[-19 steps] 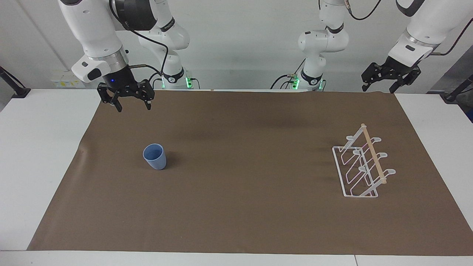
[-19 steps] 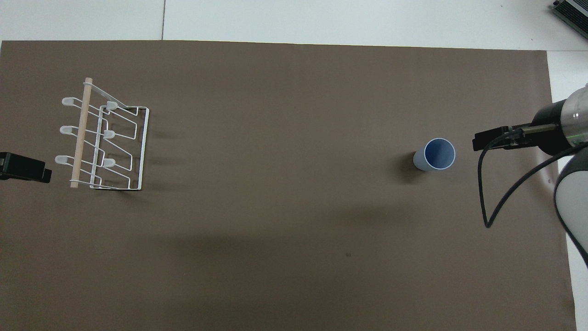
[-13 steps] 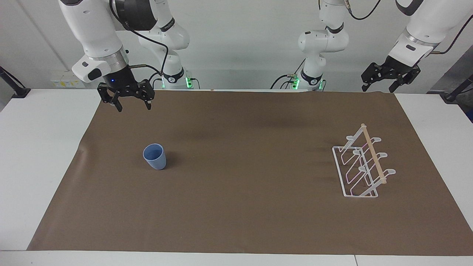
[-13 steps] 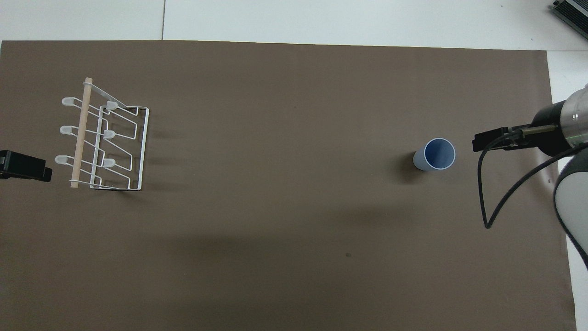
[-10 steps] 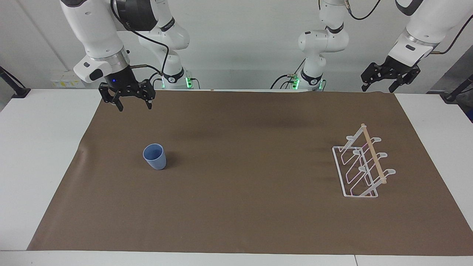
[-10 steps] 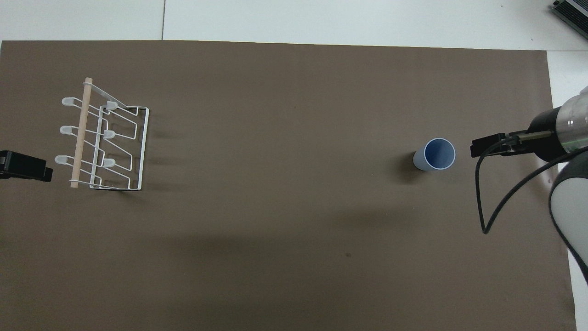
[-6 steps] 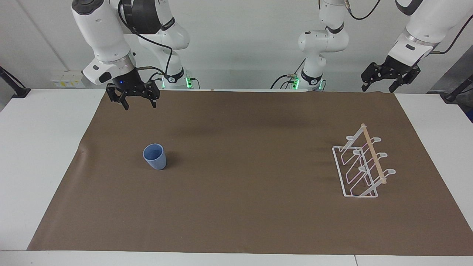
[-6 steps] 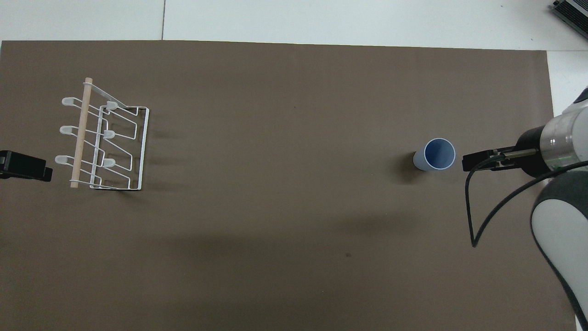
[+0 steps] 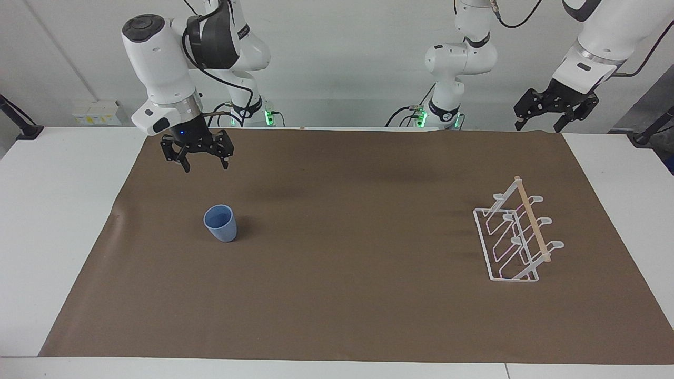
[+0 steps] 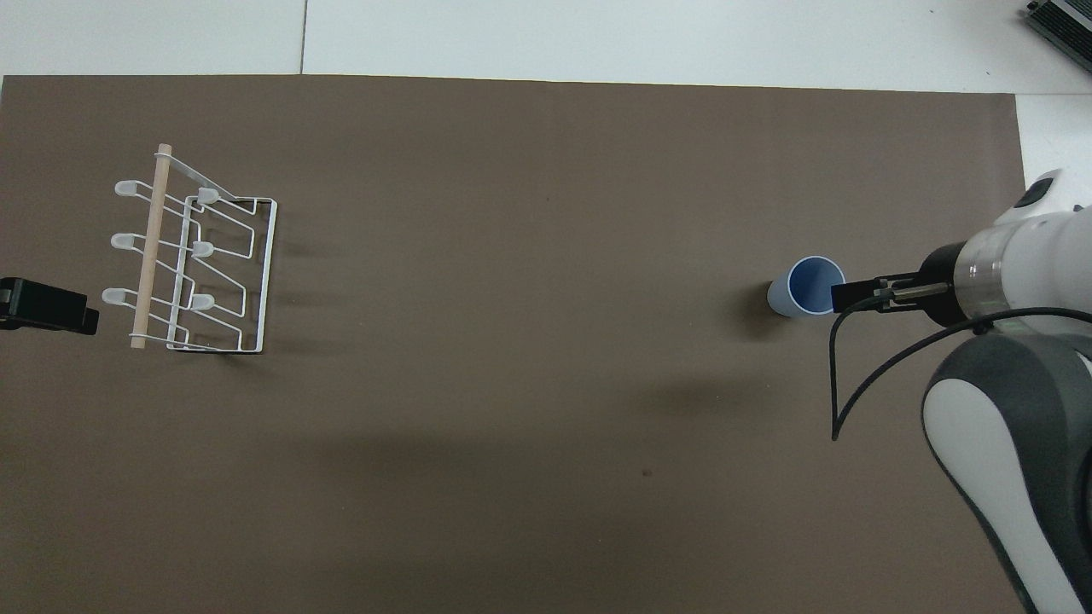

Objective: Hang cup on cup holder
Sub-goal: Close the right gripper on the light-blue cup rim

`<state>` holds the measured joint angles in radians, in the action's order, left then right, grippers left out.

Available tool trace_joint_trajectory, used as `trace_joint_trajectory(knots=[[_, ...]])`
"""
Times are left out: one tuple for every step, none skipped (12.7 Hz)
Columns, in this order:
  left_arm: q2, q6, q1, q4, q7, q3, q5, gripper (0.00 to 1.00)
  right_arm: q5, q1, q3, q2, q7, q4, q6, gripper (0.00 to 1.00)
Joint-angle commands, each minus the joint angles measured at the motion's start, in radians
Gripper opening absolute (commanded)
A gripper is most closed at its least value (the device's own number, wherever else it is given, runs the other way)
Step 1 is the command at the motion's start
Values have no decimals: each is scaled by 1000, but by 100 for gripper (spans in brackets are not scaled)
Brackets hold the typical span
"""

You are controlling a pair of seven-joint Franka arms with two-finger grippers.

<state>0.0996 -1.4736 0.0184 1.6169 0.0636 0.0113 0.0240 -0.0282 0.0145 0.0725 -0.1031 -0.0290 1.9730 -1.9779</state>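
The light-blue cup (image 9: 220, 223) (image 10: 810, 287) stands upright with its mouth up on the brown mat, toward the right arm's end of the table. My right gripper (image 9: 205, 167) (image 10: 851, 297) hangs open and empty over the mat beside the cup, not touching it. The white wire cup holder (image 9: 518, 237) (image 10: 192, 256) with its wooden dowel stands toward the left arm's end, and nothing hangs on its prongs. My left gripper (image 9: 538, 127) (image 10: 47, 307) waits open and empty in the air over the mat's edge at that end.
A brown mat (image 9: 347, 273) covers most of the white table (image 9: 58, 210). A dark device (image 10: 1062, 21) lies off the mat at the table's corner farthest from the robots, at the right arm's end.
My right gripper has come down and moved over the mat toward the cup. The left arm, the cup and the holder have not moved.
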Motion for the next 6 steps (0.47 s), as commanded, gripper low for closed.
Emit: trace_joint_trajectory(knots=[[17,-13,-5,12,10,4,4,100,16,1,3,19,18,76,-96,100],[20,-13,-5,12,10,4,4,100,16,1,3,31,18,108,-146,100],[20,-13,-6,15,10,4,4,100,16,1,3,49,18,125,-180,100],[20,-13,-6,15,10,4,4,100,16,-1,3,72,18,130,-191,100],[20,-14,-6,15,10,4,4,100,16,-1,3,95,18,142,-223,100],[20,-14,-6,15,10,4,4,100,16,-11,3,108,18,168,-270,100]])
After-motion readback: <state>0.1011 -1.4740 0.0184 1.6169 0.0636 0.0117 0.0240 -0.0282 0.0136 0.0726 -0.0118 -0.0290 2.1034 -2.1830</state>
